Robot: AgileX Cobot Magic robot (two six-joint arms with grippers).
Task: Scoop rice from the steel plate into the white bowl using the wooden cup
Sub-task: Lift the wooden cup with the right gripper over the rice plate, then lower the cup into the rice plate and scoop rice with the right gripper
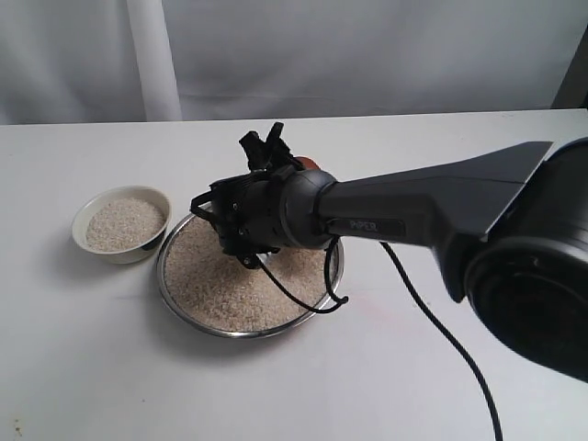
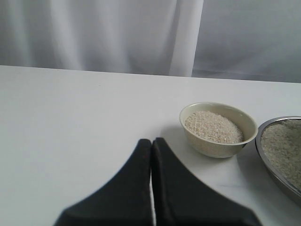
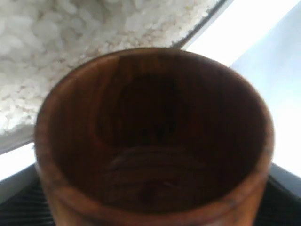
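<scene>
The steel plate (image 1: 323, 292) sits mid-table, filled with rice (image 1: 220, 276). My right gripper (image 1: 271, 149) reaches over the plate's far side and is shut on the wooden cup (image 1: 308, 163). In the right wrist view the wooden cup (image 3: 155, 141) fills the frame, its dark inside empty, with rice (image 3: 70, 42) and the plate's rim (image 3: 202, 26) just beyond its mouth. The white bowl (image 1: 119, 253) stands left of the plate, holding rice (image 1: 124, 223). My left gripper (image 2: 151, 141) is shut on nothing, short of the white bowl (image 2: 211, 146) and the steel plate (image 2: 263, 157).
A black cable (image 1: 432, 312) trails from the right arm across the table toward the front right. A white curtain (image 1: 276, 55) hangs behind the table's far edge. The bowl and plate stand almost touching.
</scene>
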